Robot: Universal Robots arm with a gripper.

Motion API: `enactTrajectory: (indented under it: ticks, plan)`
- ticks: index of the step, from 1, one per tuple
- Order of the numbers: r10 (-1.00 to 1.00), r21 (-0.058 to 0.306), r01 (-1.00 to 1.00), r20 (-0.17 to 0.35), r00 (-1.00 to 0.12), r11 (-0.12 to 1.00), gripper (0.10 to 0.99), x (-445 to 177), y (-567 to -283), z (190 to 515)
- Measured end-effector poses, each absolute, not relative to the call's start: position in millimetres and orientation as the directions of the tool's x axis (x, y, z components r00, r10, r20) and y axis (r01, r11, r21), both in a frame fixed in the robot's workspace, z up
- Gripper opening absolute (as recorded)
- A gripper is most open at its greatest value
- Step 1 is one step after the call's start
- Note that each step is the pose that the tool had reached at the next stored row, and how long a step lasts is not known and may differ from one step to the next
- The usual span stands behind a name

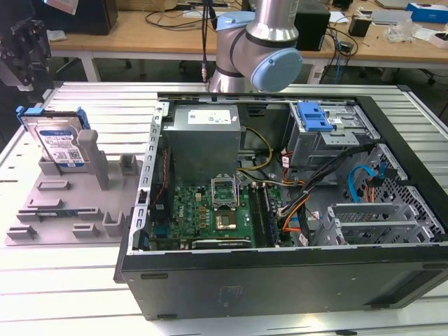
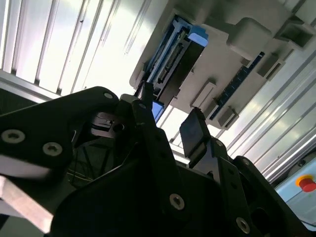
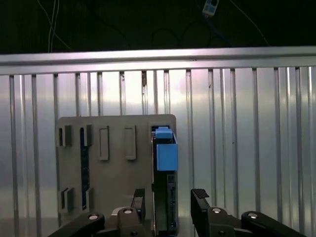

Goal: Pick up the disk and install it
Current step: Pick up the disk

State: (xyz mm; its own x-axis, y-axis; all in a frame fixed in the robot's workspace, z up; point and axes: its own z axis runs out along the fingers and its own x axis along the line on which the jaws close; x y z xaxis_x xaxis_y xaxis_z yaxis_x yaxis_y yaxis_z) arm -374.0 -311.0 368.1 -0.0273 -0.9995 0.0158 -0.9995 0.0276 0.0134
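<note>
The disk (image 1: 61, 143) stands upright on edge in the grey plate (image 1: 63, 203), its white-and-blue label unreadable. The tool (image 3: 170, 201) hangs wide open above it, empty.

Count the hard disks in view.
1. The disk stands on edge in the grey fixture plate, at the exterior view's left. Others may be hidden inside the open computer case.

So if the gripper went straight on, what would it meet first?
Probably the disk, standing on edge in the grey fixture plate, centred ahead of the open gripper; depth is unclear.
</note>
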Motion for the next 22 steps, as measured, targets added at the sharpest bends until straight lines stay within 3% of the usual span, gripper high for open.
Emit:
enactTrajectory:
  ticks: [22]
  plan:
    - [-0.999,0.013,-0.999,0.016,0.043,-0.043,0.498,-392.8,-310.7,356.4]
